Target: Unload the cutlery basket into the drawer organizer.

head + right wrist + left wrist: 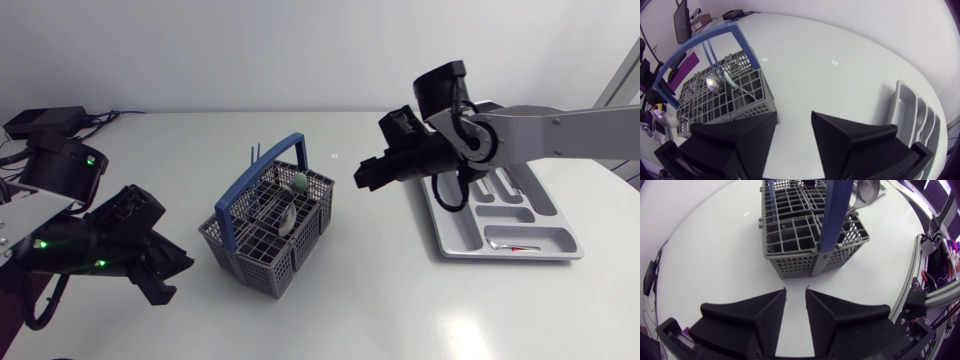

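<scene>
Head view showed the right tool spread, empty, beside the basket. The left tool was slightly spread. Picking looked due: next, pinch a spoon for the organizer.

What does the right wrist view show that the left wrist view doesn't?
Right wrist only: the right tool, open, with the drawer organizer and its divided compartments off to one side. Left wrist only: the left tool, open, facing a corner of the cutlery basket. Both: that grey basket, its blue handle and a spoon standing in it.
</scene>
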